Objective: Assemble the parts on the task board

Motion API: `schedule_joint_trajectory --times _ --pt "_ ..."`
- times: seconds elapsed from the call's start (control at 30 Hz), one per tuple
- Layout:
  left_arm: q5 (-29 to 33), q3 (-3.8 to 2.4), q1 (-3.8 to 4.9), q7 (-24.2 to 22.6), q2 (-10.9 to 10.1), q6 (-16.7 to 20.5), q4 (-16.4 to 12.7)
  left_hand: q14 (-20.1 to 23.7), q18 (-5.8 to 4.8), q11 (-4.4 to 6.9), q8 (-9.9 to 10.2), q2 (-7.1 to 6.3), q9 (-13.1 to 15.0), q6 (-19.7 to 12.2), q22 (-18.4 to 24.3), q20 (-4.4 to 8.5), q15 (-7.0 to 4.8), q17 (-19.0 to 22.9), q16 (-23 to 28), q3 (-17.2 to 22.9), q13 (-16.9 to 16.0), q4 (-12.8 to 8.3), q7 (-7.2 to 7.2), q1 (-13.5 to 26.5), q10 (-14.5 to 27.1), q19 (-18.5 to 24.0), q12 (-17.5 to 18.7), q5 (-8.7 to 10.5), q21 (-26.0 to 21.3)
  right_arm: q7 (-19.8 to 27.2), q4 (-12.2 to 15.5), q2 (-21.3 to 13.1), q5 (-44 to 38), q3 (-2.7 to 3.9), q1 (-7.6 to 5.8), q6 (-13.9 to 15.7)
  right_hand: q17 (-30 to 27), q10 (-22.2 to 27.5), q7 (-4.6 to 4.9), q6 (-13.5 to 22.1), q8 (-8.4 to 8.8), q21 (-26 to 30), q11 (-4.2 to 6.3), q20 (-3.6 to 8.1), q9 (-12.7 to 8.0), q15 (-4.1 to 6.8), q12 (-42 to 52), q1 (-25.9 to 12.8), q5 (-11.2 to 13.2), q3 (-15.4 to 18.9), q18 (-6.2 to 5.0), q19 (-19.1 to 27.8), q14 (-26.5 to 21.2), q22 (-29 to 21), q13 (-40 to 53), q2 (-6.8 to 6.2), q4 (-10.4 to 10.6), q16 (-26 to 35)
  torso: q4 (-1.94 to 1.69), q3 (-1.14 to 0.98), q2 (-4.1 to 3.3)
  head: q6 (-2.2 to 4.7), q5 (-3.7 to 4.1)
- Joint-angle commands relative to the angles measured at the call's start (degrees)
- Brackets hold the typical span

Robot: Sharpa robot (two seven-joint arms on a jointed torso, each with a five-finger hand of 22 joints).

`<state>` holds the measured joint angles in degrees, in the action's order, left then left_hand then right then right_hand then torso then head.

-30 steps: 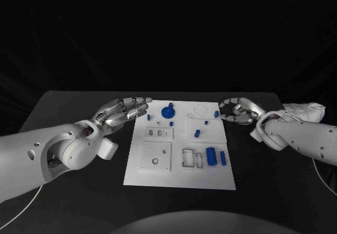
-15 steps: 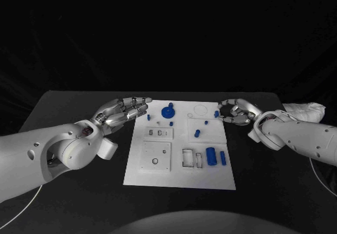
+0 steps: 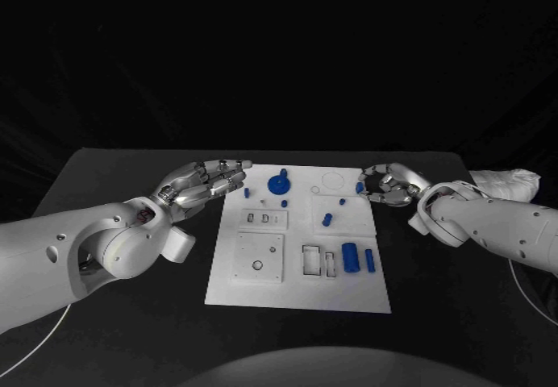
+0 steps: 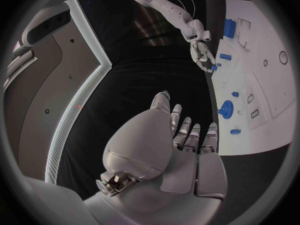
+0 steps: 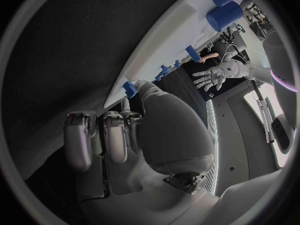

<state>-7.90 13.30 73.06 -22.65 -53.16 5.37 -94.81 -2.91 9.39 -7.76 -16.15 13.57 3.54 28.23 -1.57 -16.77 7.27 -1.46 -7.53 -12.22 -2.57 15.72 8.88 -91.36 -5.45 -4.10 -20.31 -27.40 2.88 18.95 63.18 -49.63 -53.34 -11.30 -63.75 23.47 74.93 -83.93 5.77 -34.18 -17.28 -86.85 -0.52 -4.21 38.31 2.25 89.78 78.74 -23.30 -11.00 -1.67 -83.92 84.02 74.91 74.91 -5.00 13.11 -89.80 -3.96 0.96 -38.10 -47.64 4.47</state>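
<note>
The left hand (image 3: 204,184) hovers at the white board's (image 3: 297,286) left edge, fingers spread, holding nothing; the board lies mid-way on the black table (image 3: 116,322), blue parts (image 3: 350,258) scattered on it; the right hand (image 3: 387,184) curls at the far right corner beside a small peg (image 3: 358,189); whether it grips it, I cannot tell.

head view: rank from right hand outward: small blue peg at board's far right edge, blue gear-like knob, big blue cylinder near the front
1. Small blue peg, far right edge of the task board, right beside the right hand.
2. Blue gear-like knob, far row, toward the left hand's side.
3. Big blue cylinder, front right of the board.
</note>
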Motion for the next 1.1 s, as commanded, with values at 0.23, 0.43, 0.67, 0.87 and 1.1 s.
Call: schedule_joint_trajectory --times 0.23,0.43,0.67,0.87,1.1 --pt "-0.3 -0.05 -0.04 -0.3 0.1 -1.2 -0.1 0.0 0.53 -0.30 -0.3 -0.12 0.0 0.0 0.1 0.05 0.39 -0.1 -0.3 0.3 -0.1 0.1 0.37 -0.6 -0.2 -0.5 -0.3 -0.20 0.2 -0.3 -0.3 0.6 -0.1 0.00 0.07 -1.1 15.1 -6.1 0.03 -1.3 -0.88 0.1 -0.51 -0.50 -0.3 -0.51 0.2 0.6 -0.3 -0.4 0.66 -3.0 6.0 13.8 15.1 0.35 0.0 -0.2 0.02 0.01 -0.02 -0.06 0.04" --pt "-0.3 -0.05 -0.04 -0.1 0.1 -1.4 -0.2 0.0 0.52 -0.35 -0.3 -0.16 0.0 0.1 0.1 0.05 0.41 -0.1 -0.3 0.3 -0.1 0.1 0.41 -0.6 -0.3 -0.5 -0.6 -0.26 0.2 -0.5 -0.5 0.9 0.0 0.01 0.07 -1.3 15.1 -6.1 -0.06 -3.0 -1.57 0.3 -0.42 -0.51 -1.1 -0.51 0.2 1.2 -2.0 -1.1 0.58 -2.7 6.0 13.7 15.1 0.53 -0.4 -0.2 0.00 0.00 0.02 -0.24 0.02" --pt "-0.3 -0.05 -0.04 0.0 0.0 -1.5 -0.3 0.0 0.51 -0.36 -0.4 -0.18 0.0 0.2 0.1 0.05 0.43 -0.1 -0.3 0.3 -0.1 0.1 0.43 -0.6 -0.3 -0.4 -0.6 -0.27 0.2 -0.8 -0.8 1.0 0.0 0.01 0.07 -1.4 15.1 -6.1 -0.16 -5.3 -2.21 0.5 -0.33 -0.47 -2.1 -0.42 0.2 1.9 -4.8 -2.2 0.53 -2.6 6.0 13.6 15.1 0.65 -1.0 -0.2 0.00 -0.01 0.02 -0.34 -0.04" --pt "-0.3 -0.05 -0.04 0.0 0.0 -1.5 -0.3 0.0 0.51 -0.36 -0.4 -0.18 0.0 0.2 0.1 0.05 0.43 -0.1 -0.3 0.3 -0.1 0.1 0.43 -0.6 -0.3 -0.4 -0.6 -0.27 0.2 -0.9 -0.9 1.1 0.0 0.02 0.07 -1.0 15.1 -6.1 -0.37 -7.9 -3.57 0.5 -0.22 -0.43 -1.9 -0.33 0.2 2.2 -5.2 -2.7 0.51 -2.5 6.0 13.6 15.1 0.90 -1.6 -0.2 0.04 0.01 0.00 -0.45 -0.08" --pt "-0.3 -0.05 -0.04 0.1 -0.1 -1.4 -0.4 0.0 0.51 -0.36 -0.4 -0.18 0.0 0.2 0.1 0.05 0.43 -0.1 -0.3 0.3 -0.1 0.1 0.43 -0.6 -0.3 -0.4 -0.6 -0.27 0.2 -0.2 -0.7 1.0 0.4 0.02 0.06 0.8 15.1 -6.1 -0.47 -9.4 -4.58 0.5 -0.13 -0.37 -1.5 -0.25 0.2 2.3 -4.7 -2.8 0.50 -2.5 6.0 13.6 15.1 1.36 -1.8 -0.2 0.02 -0.01 0.04 -0.57 -0.24"
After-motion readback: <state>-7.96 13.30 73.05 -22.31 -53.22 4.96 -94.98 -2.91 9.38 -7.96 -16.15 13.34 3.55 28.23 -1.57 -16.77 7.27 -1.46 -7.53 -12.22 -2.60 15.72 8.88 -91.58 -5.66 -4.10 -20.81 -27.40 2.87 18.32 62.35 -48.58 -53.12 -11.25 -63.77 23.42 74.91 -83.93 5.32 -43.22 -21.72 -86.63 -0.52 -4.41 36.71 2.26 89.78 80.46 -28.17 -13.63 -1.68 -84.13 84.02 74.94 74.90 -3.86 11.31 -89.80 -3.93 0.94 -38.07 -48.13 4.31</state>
